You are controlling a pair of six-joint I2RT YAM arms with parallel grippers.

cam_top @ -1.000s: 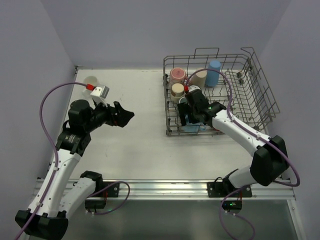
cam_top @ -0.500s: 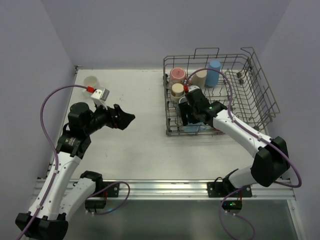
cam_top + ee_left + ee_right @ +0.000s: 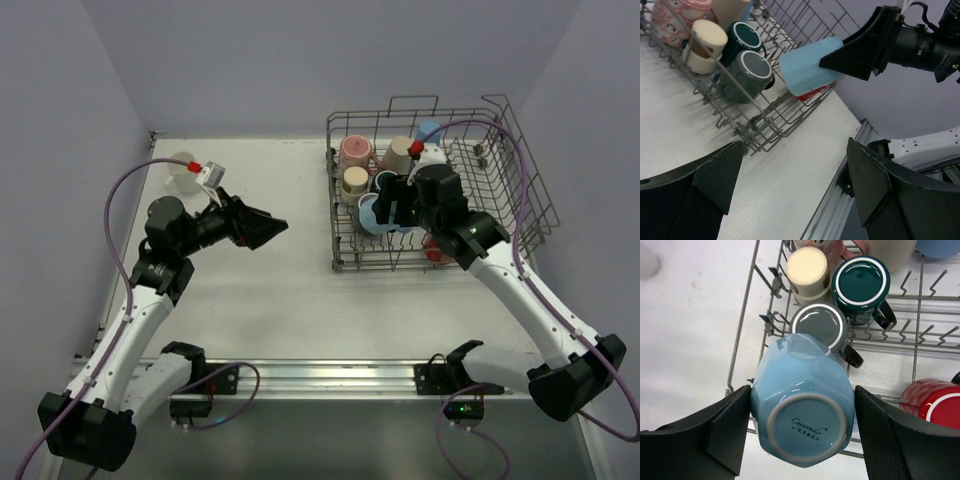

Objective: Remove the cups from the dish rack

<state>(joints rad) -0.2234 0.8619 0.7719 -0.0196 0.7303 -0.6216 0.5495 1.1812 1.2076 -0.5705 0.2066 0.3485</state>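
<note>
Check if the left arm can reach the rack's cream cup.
Probably yes: the open left end effector faces the dish rack; the cream cup stands uncovered by its left wall, though the light blue cup hangs close.

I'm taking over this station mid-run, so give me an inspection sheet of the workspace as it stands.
Surface: white table, no spills seen.
Job's things: light blue cup held over dish rack's near-left corner; speckled pink cup, beige cup, cream cup, two teal cups, red cup, blue tumbler inside; pale cup on table, far left.
Clutter: nothing seen.
Grippers: right gripper shut on light blue cup; left gripper open, empty.
Cables: purple cable loops from each arm.
Surroundings: lavender walls.
</note>
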